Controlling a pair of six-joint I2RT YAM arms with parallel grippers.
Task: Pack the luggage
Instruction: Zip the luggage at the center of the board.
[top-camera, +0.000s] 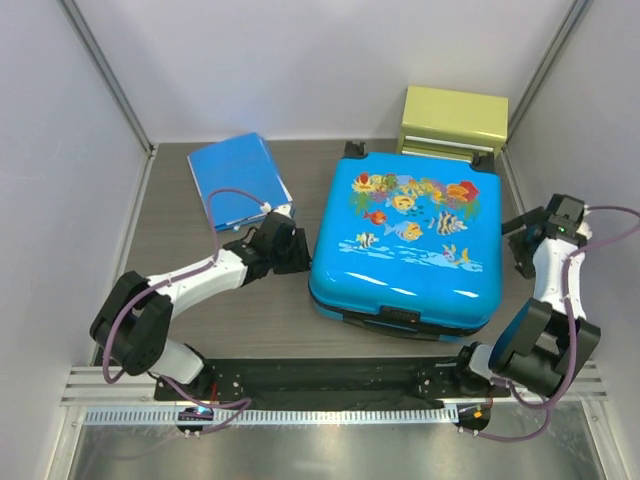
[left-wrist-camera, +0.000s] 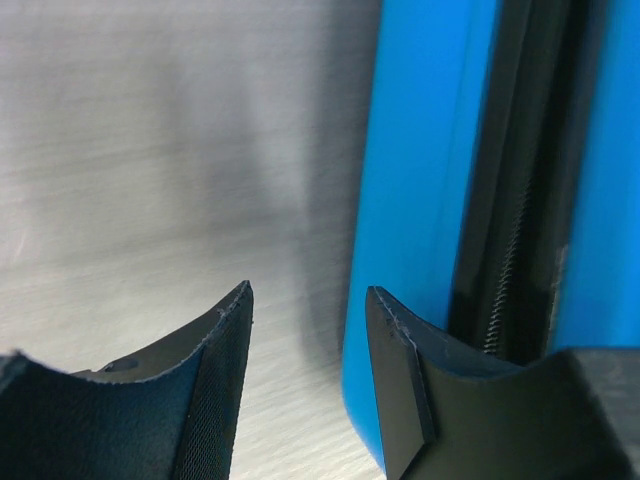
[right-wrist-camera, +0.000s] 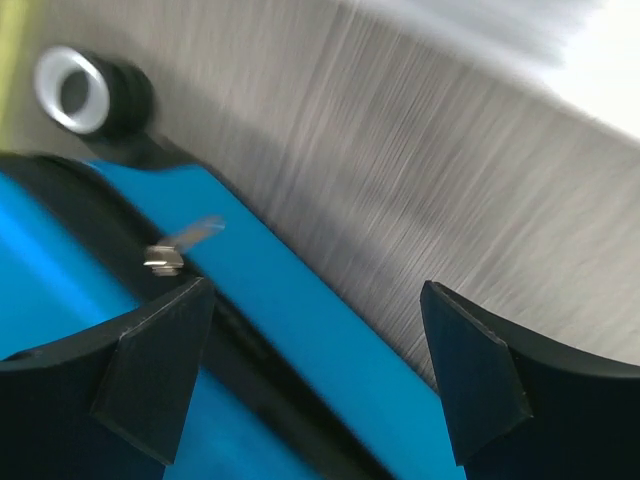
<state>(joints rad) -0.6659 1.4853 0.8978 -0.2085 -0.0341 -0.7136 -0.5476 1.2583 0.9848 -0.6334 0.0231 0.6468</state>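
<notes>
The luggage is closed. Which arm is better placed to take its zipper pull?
Probably the right arm: the right fingers stand open facing the metal zipper pull on the luggage. The left fingers face only zipper teeth.

You cannot see inside the luggage (top-camera: 405, 240): its shell lies closed in the top view. The left wrist view cuts its side off at the top and right edges. The right wrist view is smeared: the zip pull (right-wrist-camera: 185, 245) on the luggage's seam is a pale streak, and the wheel (right-wrist-camera: 85, 90) at its corner is soft.
</notes>
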